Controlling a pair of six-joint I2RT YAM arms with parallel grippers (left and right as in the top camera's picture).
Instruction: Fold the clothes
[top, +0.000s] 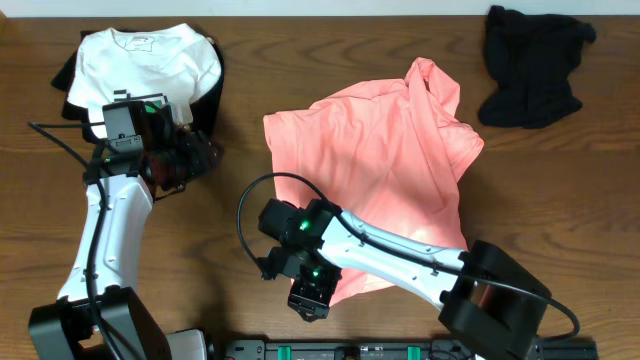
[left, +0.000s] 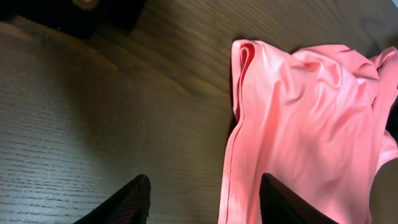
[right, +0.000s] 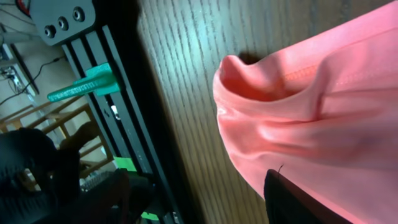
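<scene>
**Pink shirt loose mid-table, both grippers standing apart**

Salmon-pink T-shirt crumpled and unfolded at the middle of the wooden table. One sleeve bunched toward the far edge, lower part of the shirt nearest the robot.

Right gripper down at the near left corner of that shirt, aimed toward the table's near edge. From the right wrist view: jaws apart, nothing clamped. One dark finger low over the pink cloth, with a puckered hump of hem lying on the wood just beyond it. Impossible to tell whether finger and cloth are touching. Black rail with a green part along the table's edge.

Left gripper to the left of the pink shirt, just beside the near edge of the pile at far left. From the left wrist view: fingers wide apart and empty. One over bare wood, the other over the shirt's rolled left border.

White T-shirt folded at the far left corner, on top of a dark garment. Black garment heaped at the far right corner, well apart from the pink one
</scene>
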